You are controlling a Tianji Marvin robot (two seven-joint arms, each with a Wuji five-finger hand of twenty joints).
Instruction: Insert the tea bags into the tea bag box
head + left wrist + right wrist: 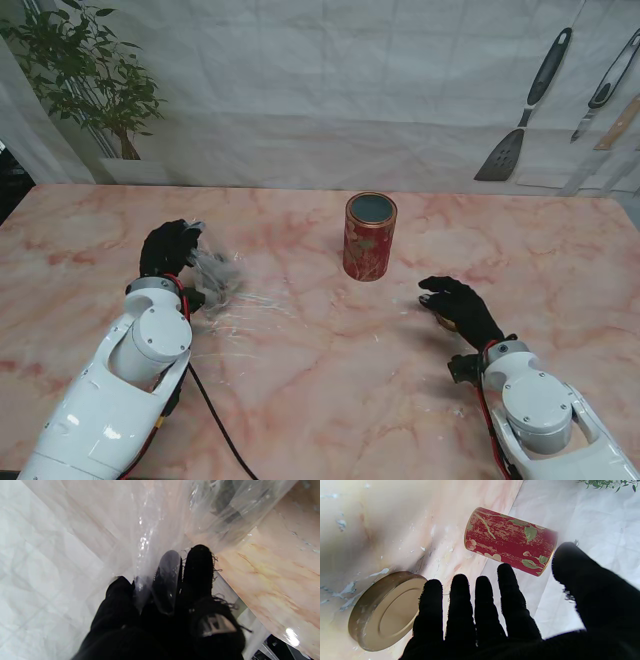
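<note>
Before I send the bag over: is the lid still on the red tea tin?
No, the red tea tin stands open on the table, and the gold lid lies flat on the marble under the right hand.

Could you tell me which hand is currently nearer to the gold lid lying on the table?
Right. The right hand hovers open directly beside the gold lid; the left hand is far across the table, clutching a clear plastic bag.

A pink marble-patterned desk (320,400) with reddish veins fills the lower two thirds of the frame; behind it hangs a creased white cloth backdrop (330,80) across the whole upper part; a leafy green potted plant (85,70) stands at the upper left; at the upper right hang a black slotted spatula (522,110) and two more utensils (605,90); the light is soft and even.
</note>
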